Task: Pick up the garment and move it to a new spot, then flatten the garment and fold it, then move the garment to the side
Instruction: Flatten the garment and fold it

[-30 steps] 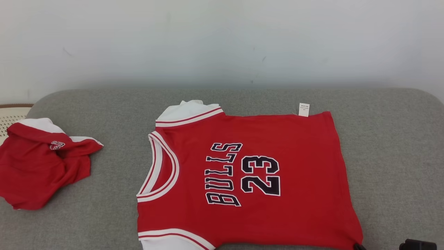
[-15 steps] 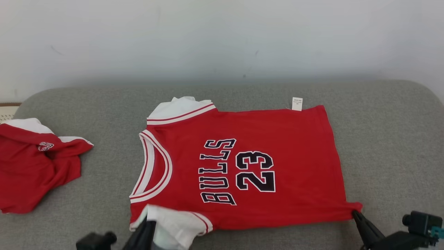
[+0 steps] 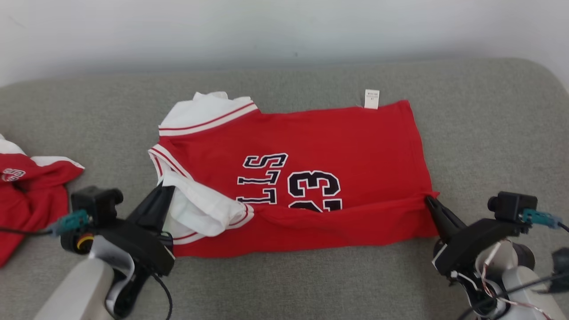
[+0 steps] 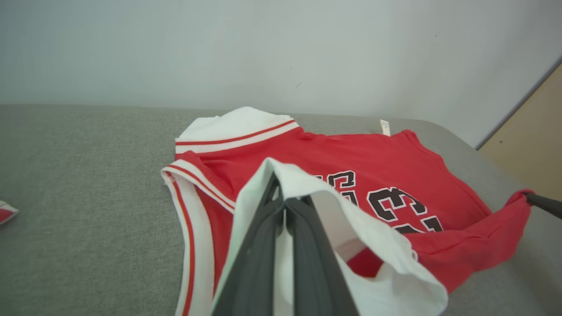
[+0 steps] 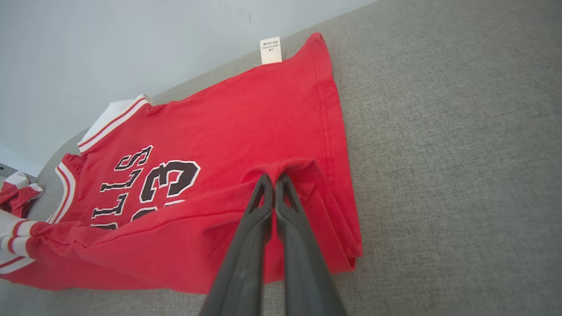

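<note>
Jersey in red, printed with "BULLS 23" in dark letters, lies spread across the middle of a grey fabric-covered surface, collar toward the robot's left and hem toward its right. Both sets of jaws have it by its near edge. The left jaws are clenched on the white near sleeve. In the left wrist view the two dark fingers press together with the white cloth draped over and around their tips. The right jaws are clenched on the near hem corner of the jersey, and in the right wrist view the red cloth bunches right at the closed tips. Between the two grips the near edge is raised off the surface and turned over toward the wall, forming a long red fold that covers the lower part of the lettering. The far sleeve and far edge lie flat, with a small white label sticking out beyond the far edge near the hem. A second red and white garment lies crumpled at the robot's far left, well apart from the jersey. A pale wall stands behind.
</note>
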Robot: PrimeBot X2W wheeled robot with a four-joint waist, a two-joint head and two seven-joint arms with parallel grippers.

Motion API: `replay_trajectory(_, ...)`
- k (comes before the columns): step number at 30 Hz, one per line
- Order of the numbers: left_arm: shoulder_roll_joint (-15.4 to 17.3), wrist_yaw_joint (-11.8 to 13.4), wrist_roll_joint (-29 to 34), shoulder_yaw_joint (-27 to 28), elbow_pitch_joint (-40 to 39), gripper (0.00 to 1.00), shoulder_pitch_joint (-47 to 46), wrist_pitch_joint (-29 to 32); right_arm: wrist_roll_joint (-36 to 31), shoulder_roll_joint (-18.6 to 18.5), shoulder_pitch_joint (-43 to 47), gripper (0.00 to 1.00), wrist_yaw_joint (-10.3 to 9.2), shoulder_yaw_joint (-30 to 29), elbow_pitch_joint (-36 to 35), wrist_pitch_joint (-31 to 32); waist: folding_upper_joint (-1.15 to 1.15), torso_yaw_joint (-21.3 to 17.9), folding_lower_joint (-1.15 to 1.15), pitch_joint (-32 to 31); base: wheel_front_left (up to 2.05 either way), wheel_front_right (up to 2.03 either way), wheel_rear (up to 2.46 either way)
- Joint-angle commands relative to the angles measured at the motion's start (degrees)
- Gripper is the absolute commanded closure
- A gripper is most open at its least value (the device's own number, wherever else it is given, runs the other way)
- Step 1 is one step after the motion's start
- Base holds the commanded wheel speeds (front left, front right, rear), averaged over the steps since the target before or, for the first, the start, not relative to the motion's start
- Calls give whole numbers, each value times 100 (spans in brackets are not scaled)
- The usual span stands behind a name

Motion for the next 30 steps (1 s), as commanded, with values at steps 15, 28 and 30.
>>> replay_trajectory(15,-259,-373,59,-332,2076,30,-1348,-469,-56,13,-1256,0,6,580,1545,-780,-1,-232,-2,555,0,0,0)
replay_trajectory(28,-576,125,428,158,1624,0,-592,-1055,-155,-175,-812,0,6,642,1697,-1840,-1,35,-2,148,0,0,0)
replay_trajectory(30,-611,205,505,270,1333,0,-232,-1053,-179,-177,-678,0,6,614,1637,-1908,-1,72,-2,52,0,0,0)
